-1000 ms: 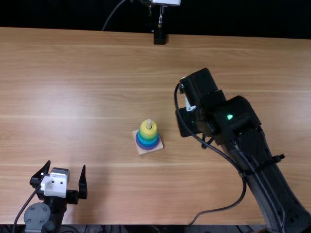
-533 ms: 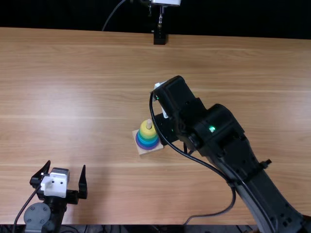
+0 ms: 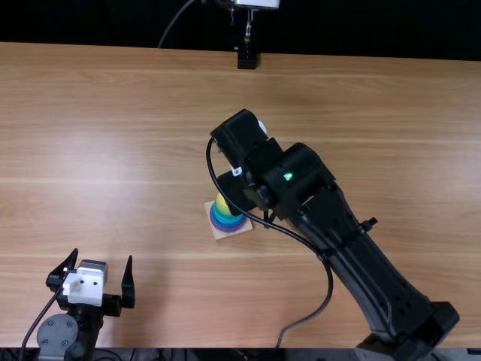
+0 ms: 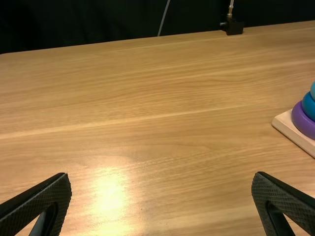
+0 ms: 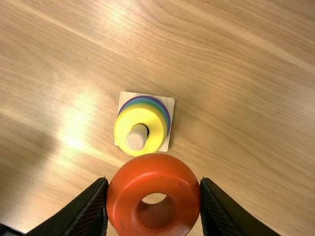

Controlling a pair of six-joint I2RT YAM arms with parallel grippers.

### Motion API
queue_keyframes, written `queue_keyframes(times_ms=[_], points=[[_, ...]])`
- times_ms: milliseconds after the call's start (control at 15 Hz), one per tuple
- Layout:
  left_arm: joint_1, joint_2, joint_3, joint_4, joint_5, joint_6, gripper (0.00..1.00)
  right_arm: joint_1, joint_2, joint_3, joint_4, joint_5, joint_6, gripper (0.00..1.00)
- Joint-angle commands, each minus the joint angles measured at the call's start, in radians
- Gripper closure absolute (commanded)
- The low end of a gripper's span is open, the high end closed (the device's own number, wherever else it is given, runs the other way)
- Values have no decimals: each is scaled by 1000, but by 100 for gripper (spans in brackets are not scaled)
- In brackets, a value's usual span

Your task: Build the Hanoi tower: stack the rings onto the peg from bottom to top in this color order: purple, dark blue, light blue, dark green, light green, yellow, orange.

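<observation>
Between fingers of right tool (image 3: 236, 192), orange ring (image 5: 147, 172) touching both.

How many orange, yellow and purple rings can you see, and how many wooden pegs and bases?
Orange ring: 1, in the right arm's jaws
Yellow ring: 1
Purple ring: 1
Wooden peg: 1
Wooden base: 1
Total: 5

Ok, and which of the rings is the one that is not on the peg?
The orange ring: it is gripped between the right gripper's fingers, while the others sit on the peg.
</observation>
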Motion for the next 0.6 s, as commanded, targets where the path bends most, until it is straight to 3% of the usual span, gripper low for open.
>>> queue_keyframes(times_ms=[0,533], points=[[13,-12,-106,-77,9,17,0,26,32,40,2,0,7,100],[13,-12,-106,-77,9,17,0,26,82,55,7,1,7,100]])
